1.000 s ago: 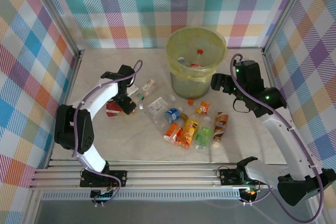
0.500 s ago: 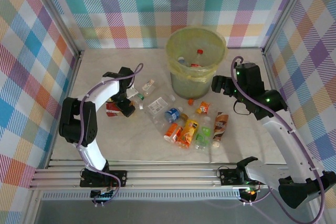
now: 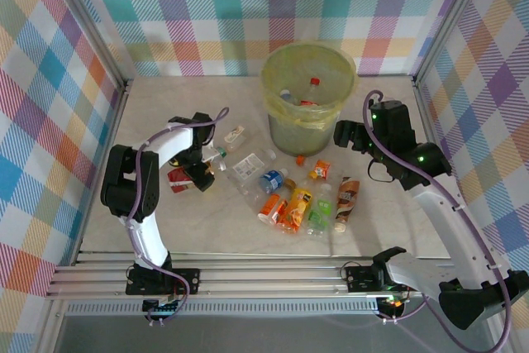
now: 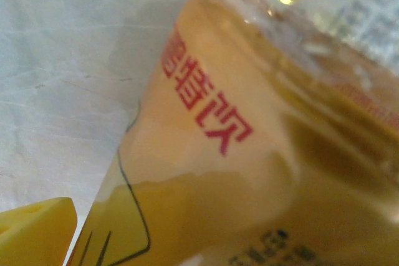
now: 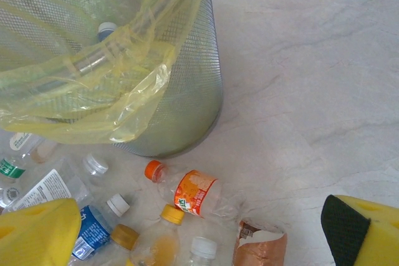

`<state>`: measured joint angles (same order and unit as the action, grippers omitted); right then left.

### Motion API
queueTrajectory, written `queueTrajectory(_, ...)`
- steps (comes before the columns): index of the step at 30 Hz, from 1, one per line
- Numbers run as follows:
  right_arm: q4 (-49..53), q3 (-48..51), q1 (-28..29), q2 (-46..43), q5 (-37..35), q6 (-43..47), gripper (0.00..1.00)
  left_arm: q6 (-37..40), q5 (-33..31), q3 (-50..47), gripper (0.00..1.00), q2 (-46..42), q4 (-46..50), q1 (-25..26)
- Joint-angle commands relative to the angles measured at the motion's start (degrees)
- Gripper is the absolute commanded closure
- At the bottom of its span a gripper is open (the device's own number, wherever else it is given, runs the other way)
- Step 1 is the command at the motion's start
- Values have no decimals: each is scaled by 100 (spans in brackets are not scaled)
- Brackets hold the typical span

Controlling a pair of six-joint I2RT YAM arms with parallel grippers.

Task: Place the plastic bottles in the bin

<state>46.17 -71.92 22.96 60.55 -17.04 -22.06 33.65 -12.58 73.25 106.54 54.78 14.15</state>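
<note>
Close up against my left gripper [image 3: 198,174] lies an amber bottle [image 4: 249,172]. Its orange-yellow label carries red Chinese characters [image 4: 206,101], askew and too blurred for me to read, with small dark print below them that is just as unreadable. One yellow pad [image 4: 34,232] sits just beside the bottle's lower edge. The jaws stand wide, and I cannot tell whether either pad touches it. From above, a red-labelled bottle [image 3: 176,176] lies right against that gripper on the table [image 3: 215,225].

My right gripper [image 5: 199,232] is spread wide too and holds nothing. Between its pads and just ahead of them lie loose bottles: an orange-capped bottle [image 5: 193,192] whose orange label has a logo too small to read, a blue-labelled bottle [image 5: 93,232], a yellow-capped bottle [image 5: 159,241] and a brown-labelled bottle [image 5: 262,248]. Towards my left pad lies a clear bottle [image 5: 47,188] with fine print on a white label. Beyond them stands the bin [image 5: 193,91], mesh-walled, with a yellowish bag [image 5: 93,85] draped over its rim and bottle caps showing inside.

Since a second ago my left arm has swung its elbow forward and to the right, and that gripper has slid slightly nearer to me beside the red-labelled bottle. My right gripper and the loose bottles lie as they did.
</note>
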Motion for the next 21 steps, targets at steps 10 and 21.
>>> queueTrajectory(10,-145,108,20,-89,-59,-48,0,-265,214,-146,27,-199,563,-44)
queueTrajectory(21,-178,81,24,-263,341,-147,0,-344,247,-55,28,-1177,792,169)
